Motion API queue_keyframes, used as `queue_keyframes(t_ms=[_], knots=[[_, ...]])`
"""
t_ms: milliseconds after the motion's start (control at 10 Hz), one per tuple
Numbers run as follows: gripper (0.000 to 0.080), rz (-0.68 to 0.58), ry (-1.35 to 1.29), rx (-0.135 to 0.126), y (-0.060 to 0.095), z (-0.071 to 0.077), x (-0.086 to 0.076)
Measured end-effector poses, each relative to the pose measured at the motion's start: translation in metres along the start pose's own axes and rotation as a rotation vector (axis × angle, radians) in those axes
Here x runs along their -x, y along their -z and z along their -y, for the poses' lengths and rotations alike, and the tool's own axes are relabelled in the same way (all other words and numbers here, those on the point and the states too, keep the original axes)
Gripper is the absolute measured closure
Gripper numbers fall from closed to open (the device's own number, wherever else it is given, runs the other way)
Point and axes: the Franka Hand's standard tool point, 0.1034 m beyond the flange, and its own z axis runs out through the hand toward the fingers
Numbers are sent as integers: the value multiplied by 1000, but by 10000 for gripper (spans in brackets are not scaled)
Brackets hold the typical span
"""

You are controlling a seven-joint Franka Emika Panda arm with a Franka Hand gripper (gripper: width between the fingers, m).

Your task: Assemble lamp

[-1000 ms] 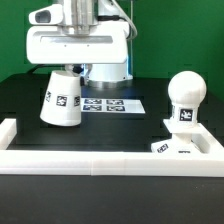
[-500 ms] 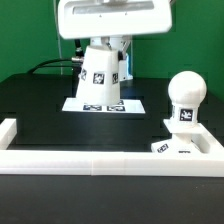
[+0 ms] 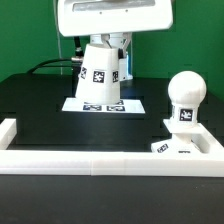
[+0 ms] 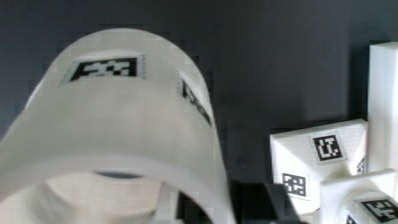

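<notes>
My gripper [image 3: 103, 41] is shut on the white cone shade [image 3: 99, 71] and holds it upright in the air above the marker board [image 3: 104, 104]. One fingertip is hidden inside the shade's top; the other shows outside it, at the right. The shade fills most of the wrist view [image 4: 121, 130], with a tag on its side. The round bulb [image 3: 186, 91] stands neck down on the low angular base [image 3: 178, 148] at the exterior view's right, apart from the shade. The tagged base also shows in the wrist view [image 4: 329, 152].
A low white wall [image 3: 100, 161] runs along the table's front and turns back at the exterior view's left [image 3: 8, 130]. The base sits against it at the right. The robot's white body [image 3: 110, 18] stands behind the marker board.
One second ago the shade leaned on the table at the exterior view's left. It has since been lifted and carried right, above the marker board. Over the last half second it moved a little further.
</notes>
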Motion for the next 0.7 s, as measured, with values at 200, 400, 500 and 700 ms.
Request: queue_keyframes(t_ms=[200, 400, 500, 700], knots=[[755, 8, -12, -18, 17, 40, -12], [755, 13, -50, -37, 45, 72, -32], [755, 38, -95, -33, 58, 85, -37], [755, 50, -131, -41, 81, 116, -57]])
